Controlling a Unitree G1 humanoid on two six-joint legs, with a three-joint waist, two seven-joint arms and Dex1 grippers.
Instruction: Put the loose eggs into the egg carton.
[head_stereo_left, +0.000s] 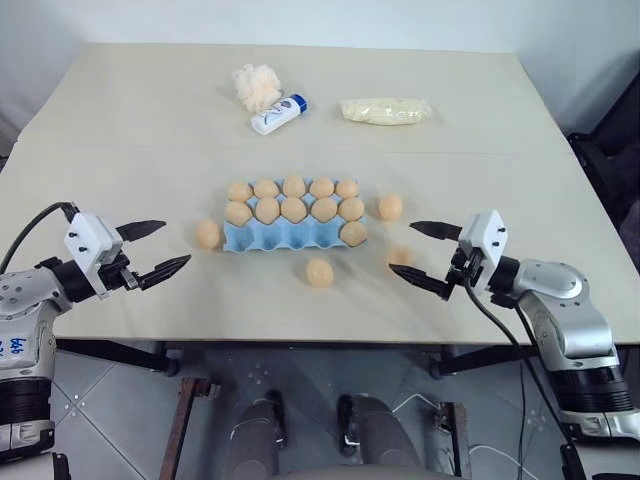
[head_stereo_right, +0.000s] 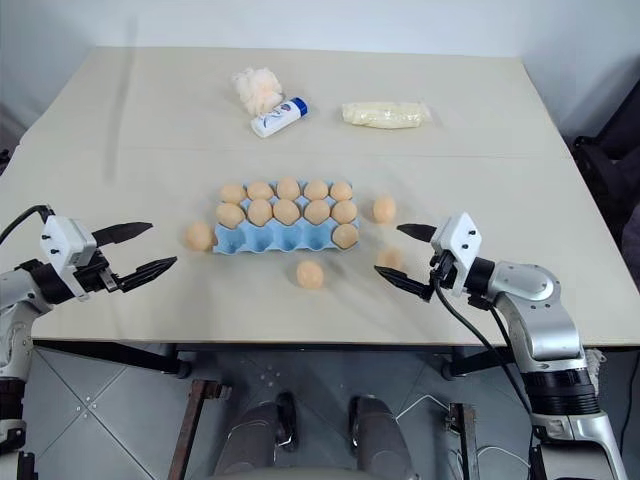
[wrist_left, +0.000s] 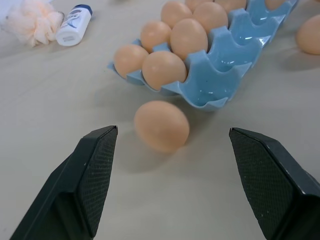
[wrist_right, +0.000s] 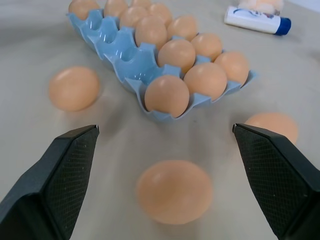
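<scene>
Bottle (head_stereo_left: 278, 114) beyond the carton (head_stereo_left: 290, 236): blue logo and print on its white side, too small to read. In the left wrist view the same bottle shows a blue mark, also illegible. Left forearm (head_stereo_left: 18, 345), bottom-left of the carton: blue handwritten-looking marks, roughly "bdb", not sure. No other text, numbers or signs readable on carton, eggs or table.

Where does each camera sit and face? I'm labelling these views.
Head views: look down over the table, both arms showing; egg carton central.
Left wrist: along the open left hand at a loose egg.
Right wrist: along the open right hand at another loose egg.
All share the carton.
</scene>
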